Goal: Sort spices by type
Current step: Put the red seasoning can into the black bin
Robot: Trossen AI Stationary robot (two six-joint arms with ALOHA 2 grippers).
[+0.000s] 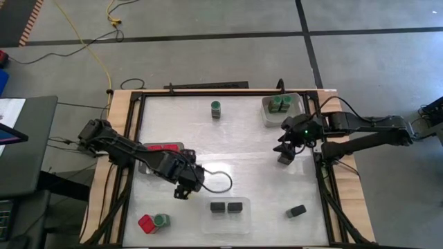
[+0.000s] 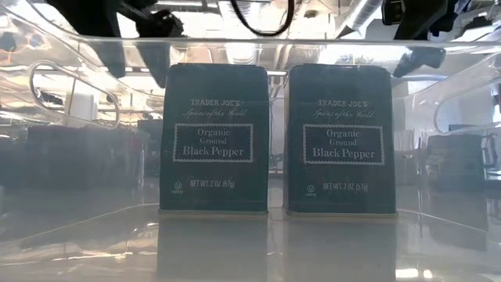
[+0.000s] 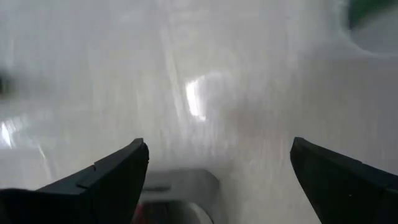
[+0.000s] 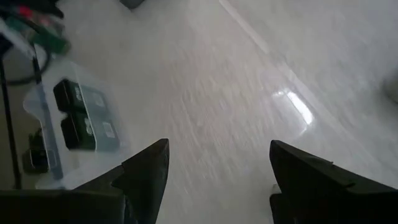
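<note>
Two black boxes [image 1: 228, 207] of the spices stand upright, side by side, in a clear tray [image 1: 243, 216] near the table's front edge; the low view shows their labels [image 2: 214, 141]. A third black box [image 1: 297, 211] lies loose at the near right. A red block [image 1: 146, 223] and a green-lidded jar [image 1: 161, 220] stand at the near left. One green-lidded jar [image 1: 216, 108] stands alone at the far middle, and two more [image 1: 280, 104] sit in a grey tray. My left gripper [image 1: 183, 190] hangs open over bare table left of the clear tray. My right gripper [image 1: 285, 155] is open above the table's right side.
A tray with red blocks [image 1: 164, 147] lies under my left arm at the table's left. The grey tray [image 1: 266, 114] stands at the far right corner. A black cable loop [image 1: 220, 181] hangs from my left arm. The table's middle [image 1: 242, 149] is bare.
</note>
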